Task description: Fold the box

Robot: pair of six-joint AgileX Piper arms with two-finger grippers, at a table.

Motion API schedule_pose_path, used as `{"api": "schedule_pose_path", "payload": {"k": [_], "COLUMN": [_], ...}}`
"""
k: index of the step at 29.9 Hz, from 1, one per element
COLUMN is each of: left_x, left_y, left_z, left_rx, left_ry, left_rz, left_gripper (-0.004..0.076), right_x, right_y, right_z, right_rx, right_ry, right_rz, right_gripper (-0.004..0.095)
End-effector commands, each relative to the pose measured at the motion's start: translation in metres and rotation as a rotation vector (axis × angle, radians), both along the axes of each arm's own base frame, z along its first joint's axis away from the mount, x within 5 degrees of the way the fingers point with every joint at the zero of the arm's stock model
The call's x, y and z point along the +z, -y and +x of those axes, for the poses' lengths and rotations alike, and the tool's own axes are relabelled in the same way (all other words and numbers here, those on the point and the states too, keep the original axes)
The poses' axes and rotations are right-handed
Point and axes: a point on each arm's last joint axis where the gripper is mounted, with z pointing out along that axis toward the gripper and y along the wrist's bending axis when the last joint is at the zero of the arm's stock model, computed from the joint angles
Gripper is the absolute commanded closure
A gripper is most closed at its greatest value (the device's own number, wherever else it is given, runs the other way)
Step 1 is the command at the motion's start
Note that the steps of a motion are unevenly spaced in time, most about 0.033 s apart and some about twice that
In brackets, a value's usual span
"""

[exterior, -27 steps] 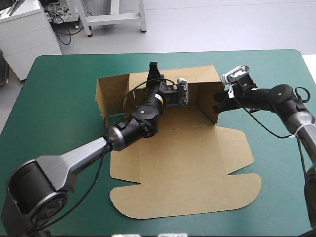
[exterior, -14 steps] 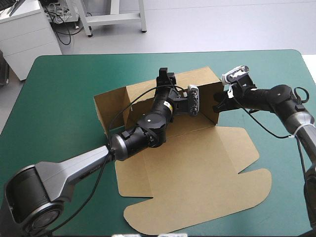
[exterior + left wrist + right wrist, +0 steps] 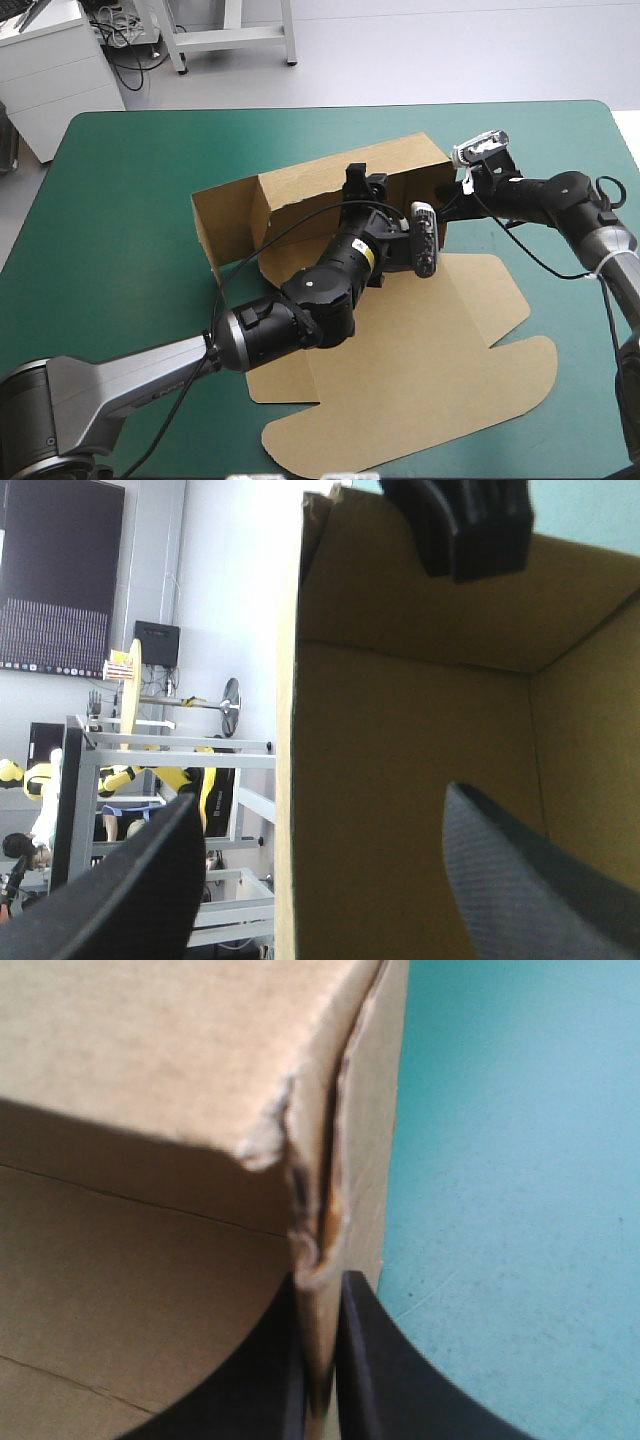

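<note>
- The right gripper (image 3: 321, 1295) pinches the raised right-hand corner of the box (image 3: 420, 340), seemingly to steady its walls.
- The left gripper (image 3: 325, 798) gapes wide astride the back wall, probably to seat it.
- The box sits mid-way across the table (image 3: 120, 170), lid flat toward the near edge.

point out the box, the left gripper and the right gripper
box (image 3: 430, 370), high view, on the flat lid panel.
left gripper (image 3: 322, 798), left wrist view, midway between its open fingertips.
right gripper (image 3: 320, 1282), right wrist view, midway between fingertips pinching the box corner.
</note>
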Motion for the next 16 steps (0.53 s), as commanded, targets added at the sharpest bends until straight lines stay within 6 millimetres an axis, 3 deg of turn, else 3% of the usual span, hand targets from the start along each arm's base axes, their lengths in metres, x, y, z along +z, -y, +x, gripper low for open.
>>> {"api": "schedule_pose_path", "payload": {"k": [1,4,8,11,16], "left_x": [0.043,0.060,0.088,0.110,0.140], "left_y": [-0.011,-0.018,-0.041,-0.069,-0.133], "left_z": [-0.015,-0.014,0.005,0.029,0.065], "left_rx": [-0.019,0.003,0.122,0.254,0.515], "left_ry": [0.080,0.089,0.056,0.022,-0.004], "left_rz": [-0.089,-0.158,-0.276,-0.380,-0.516], "left_gripper": [0.0243,0.0243,0.0243,0.0244,0.0243], "right_x": [0.025,0.025,0.024,0.024,0.024], "right_y": [-0.002,-0.002,-0.001,-0.001,-0.001], "right_z": [-0.003,-0.003,-0.003,-0.003,-0.003], "right_rx": [-0.029,-0.044,-0.042,-0.041,-0.041], "right_ry": [0.064,0.050,0.050,0.050,0.050], "right_rz": [0.059,0.077,0.066,0.062,0.062], "right_gripper": [0.0930,0.0930,0.0930,0.0930,0.0930]}}
